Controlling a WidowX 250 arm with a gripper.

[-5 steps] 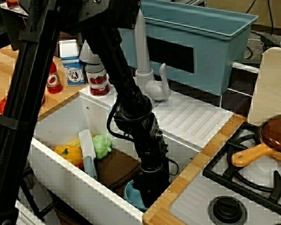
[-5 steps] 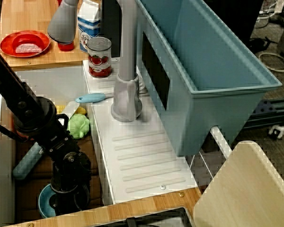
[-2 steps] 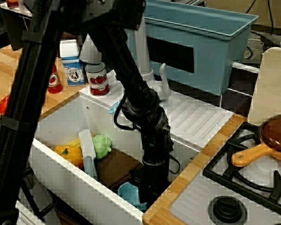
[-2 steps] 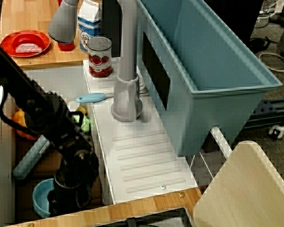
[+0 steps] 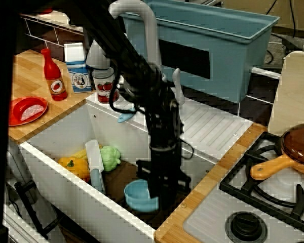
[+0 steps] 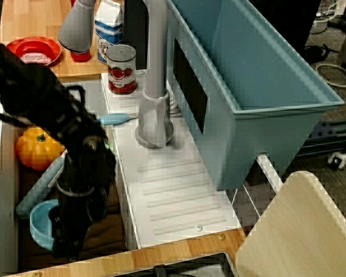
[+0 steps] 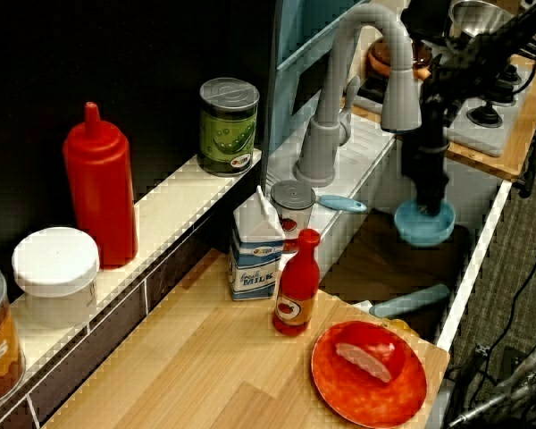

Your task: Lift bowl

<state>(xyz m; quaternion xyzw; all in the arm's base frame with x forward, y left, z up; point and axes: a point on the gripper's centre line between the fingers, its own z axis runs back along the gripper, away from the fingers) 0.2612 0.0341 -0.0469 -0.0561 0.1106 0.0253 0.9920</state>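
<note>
**Mia:** What was the biggest thing there?

**Sam:** The big blue-grey plastic tub (image 5: 213, 45) sat at the back, behind the white sink (image 5: 66, 187). The light wooden tabletop (image 5: 20, 81) was on one side, and the black stove grate (image 5: 273, 192) was on the other.

**Mia:** And the black robot arm (image 5: 142, 86)?

**Sam:** It reached down into the sink, next to the tall grey tap (image 5: 152, 50). I think it came from above because the walls of the sink were in the way.

**Mia:** Did the tool (image 5: 159, 190) have anything?

**Sam:** It was pinched onto the rim of the small round light-blue plastic bowl (image 5: 138, 195). The bowl hung at the end of the tool, up off the brown sink floor, as the side view showed. Holding the rim let it lift the bowl straight up.

**Mia:** What else was in the sink?

**Sam:** An orange toy pumpkin (image 6: 39, 147), a green toy lettuce (image 5: 110, 158) and a knife with a blue-grey handle (image 5: 95, 164) lay well apart from the bowl.

**Mia:** And on the tabletop?

**Sam:** A flat red plate (image 5: 24, 110) and a red sauce bottle (image 5: 53, 76).
</note>
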